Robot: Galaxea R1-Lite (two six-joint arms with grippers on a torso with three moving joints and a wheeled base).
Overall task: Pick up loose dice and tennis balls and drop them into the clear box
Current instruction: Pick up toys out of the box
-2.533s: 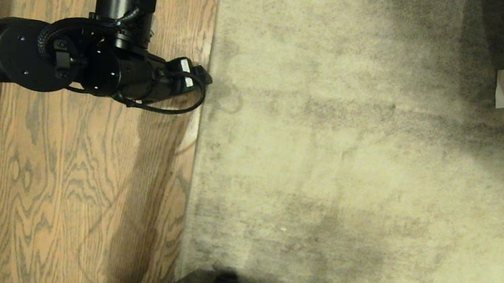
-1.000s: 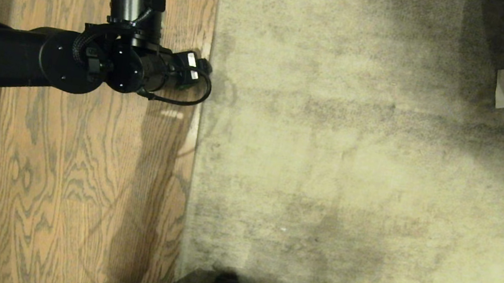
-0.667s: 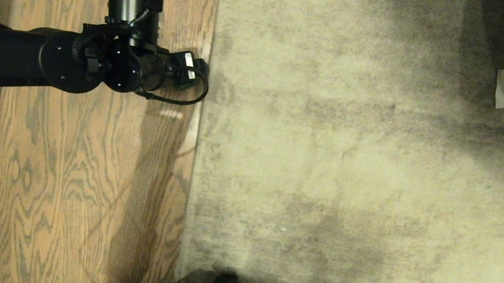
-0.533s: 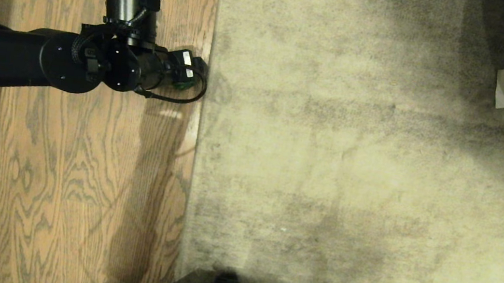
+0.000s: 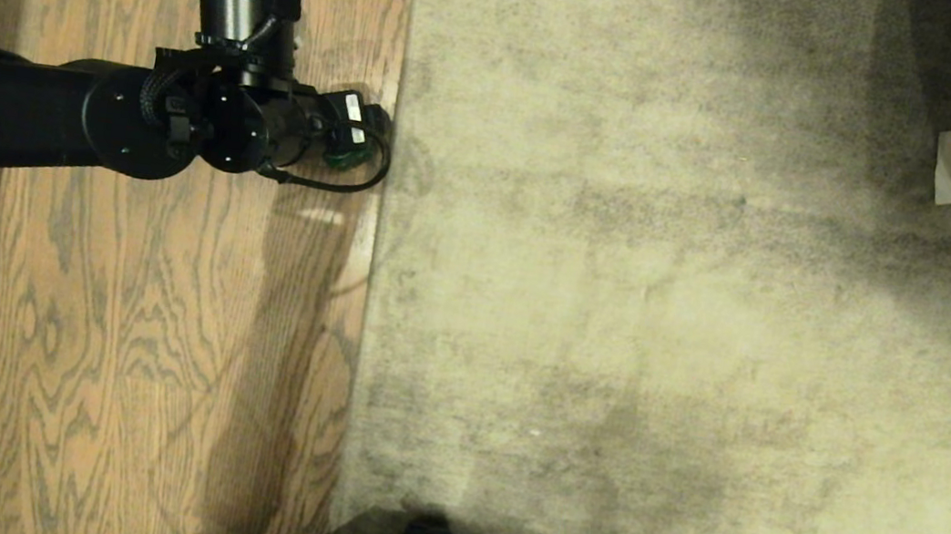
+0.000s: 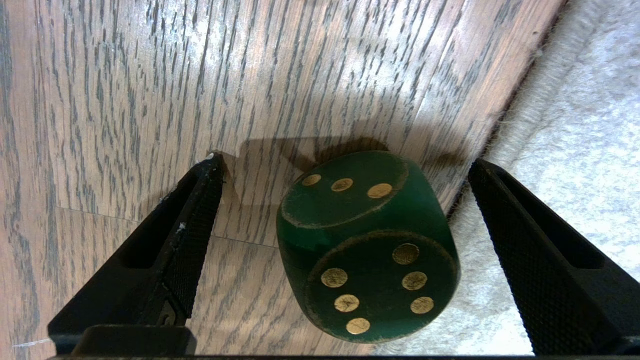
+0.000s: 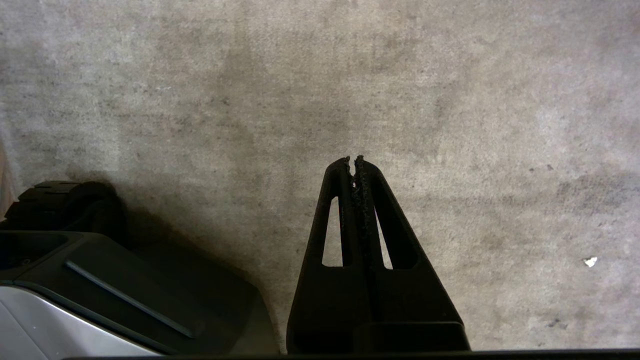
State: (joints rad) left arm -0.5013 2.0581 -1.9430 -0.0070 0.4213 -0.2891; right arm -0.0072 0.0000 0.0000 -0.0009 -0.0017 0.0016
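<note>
Wood floor, green die [image 6: 367,250] between wide-spread left tool [image 6: 345,165] fingers.

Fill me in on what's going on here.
The robot's left gripper hangs open around a green die, one finger on each side and neither touching it. The die sits on the wood floor, right at the edge of the grey carpet. It has not been gripped or lifted yet. The right gripper is shut on nothing, parked over carpet. No clear box or tennis balls are in view.
</note>
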